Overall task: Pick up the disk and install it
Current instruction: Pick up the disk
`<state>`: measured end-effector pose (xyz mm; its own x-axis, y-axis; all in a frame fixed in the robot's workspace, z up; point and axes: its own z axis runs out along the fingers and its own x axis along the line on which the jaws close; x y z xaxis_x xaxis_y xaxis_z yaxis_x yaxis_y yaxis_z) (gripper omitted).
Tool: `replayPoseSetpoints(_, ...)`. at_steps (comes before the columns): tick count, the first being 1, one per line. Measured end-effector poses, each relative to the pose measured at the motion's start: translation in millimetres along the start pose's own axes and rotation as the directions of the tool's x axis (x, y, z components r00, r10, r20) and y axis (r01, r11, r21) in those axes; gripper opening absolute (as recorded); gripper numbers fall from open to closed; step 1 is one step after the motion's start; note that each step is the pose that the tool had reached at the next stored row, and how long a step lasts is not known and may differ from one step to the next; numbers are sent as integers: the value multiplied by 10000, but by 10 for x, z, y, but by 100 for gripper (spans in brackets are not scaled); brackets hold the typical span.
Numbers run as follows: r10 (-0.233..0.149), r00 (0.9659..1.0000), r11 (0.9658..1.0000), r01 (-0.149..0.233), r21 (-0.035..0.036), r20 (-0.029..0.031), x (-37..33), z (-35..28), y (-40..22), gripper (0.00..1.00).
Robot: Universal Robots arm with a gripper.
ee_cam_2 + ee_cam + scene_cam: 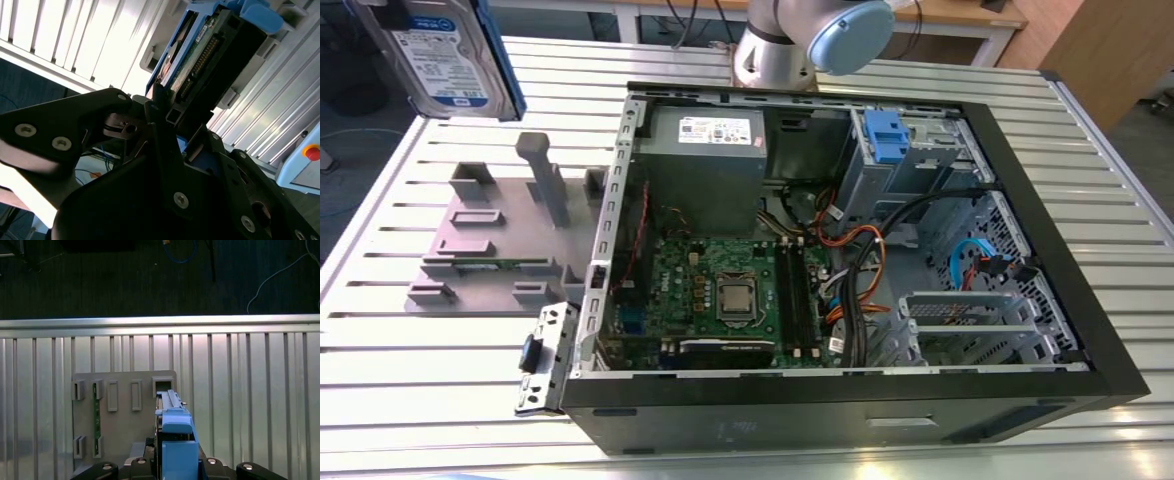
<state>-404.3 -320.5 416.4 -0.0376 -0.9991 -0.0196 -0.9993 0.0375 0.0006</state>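
Your exterior view sits high, angled down on the open PC case & slatted table. First wrist view looks straight down from well above; both catch the grey stand. Second wrist view's right up against the disk, table slats behind.

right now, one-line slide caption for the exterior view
The silver-grey hard drive in a blue carrier hangs above the grey plastic stand, beside the open black computer case
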Motion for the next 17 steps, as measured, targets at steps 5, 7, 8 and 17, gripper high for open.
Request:
replayPoseSetpoints(5,0,10000,10000,0,0,1,0,-13,0,36)
replayPoseSetpoints(7,0,10000,10000,0,1,1,-1,-18,0,36)
replayPoseSetpoints(8,0,10000,10000,0,1,1,-1,-21,0,36)
replayPoseSetpoints(17,0,10000,10000,0,1,0,-1,-45,0,36)
